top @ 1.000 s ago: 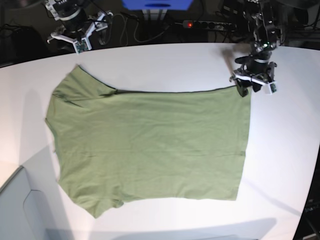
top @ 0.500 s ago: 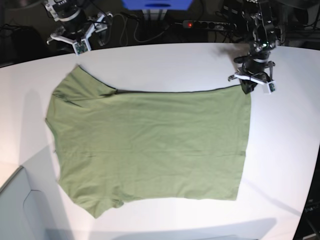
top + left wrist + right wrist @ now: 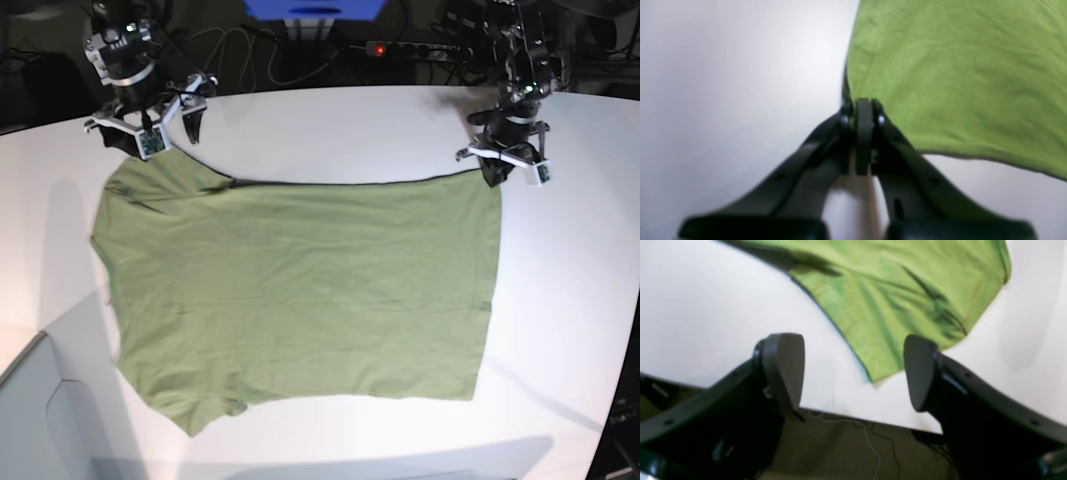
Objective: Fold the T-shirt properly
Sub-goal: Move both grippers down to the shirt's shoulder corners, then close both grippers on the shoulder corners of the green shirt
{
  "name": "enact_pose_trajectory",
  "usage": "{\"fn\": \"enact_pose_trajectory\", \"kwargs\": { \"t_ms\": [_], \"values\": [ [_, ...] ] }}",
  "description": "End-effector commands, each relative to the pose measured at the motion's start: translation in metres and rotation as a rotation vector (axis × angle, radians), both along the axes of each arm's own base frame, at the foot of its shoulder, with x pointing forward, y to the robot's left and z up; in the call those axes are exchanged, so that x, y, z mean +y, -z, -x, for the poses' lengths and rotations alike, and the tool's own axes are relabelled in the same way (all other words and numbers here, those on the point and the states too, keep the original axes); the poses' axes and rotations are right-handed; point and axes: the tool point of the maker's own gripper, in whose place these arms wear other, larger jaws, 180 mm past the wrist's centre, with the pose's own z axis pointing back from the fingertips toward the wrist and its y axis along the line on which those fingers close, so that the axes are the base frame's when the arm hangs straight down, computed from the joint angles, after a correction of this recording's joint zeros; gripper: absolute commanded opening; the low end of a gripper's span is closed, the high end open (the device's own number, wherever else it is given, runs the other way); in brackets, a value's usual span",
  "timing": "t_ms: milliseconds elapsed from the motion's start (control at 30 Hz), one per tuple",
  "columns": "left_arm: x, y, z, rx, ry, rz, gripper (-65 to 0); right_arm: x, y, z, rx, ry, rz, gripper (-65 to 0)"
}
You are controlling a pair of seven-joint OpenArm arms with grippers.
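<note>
Pinching T-shirt corner, left gripper

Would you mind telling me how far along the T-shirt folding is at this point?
Done: the T-shirt lies spread flat on the white table, with no fold made. In hand: the left claw is shut on the shirt's hem corner; the right claw hangs open above the sleeve corner, not gripping. Left: grasp that second corner, then do every fold.
</note>
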Motion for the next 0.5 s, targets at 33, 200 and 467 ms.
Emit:
{"fn": "enact_pose_trajectory", "kwargs": {
  "t_ms": [33,200,467],
  "values": [
    [0.002,-0.002,0.001,0.002,0.003,-0.008,-65.0,-0.003,0.006,-0.002,0.005,-0.003,0.008,-20.6],
    [0.002,-0.002,0.001,0.002,0.004,-0.009,-65.0,-0.016,0.04,0.002,0.078,0.026,0.024,-20.9],
    [0.002,-0.002,0.001,0.002,0.003,-0.008,-65.0,-0.027,0.059,0.0,0.115,0.045,0.043,-21.0]
  ]
}}
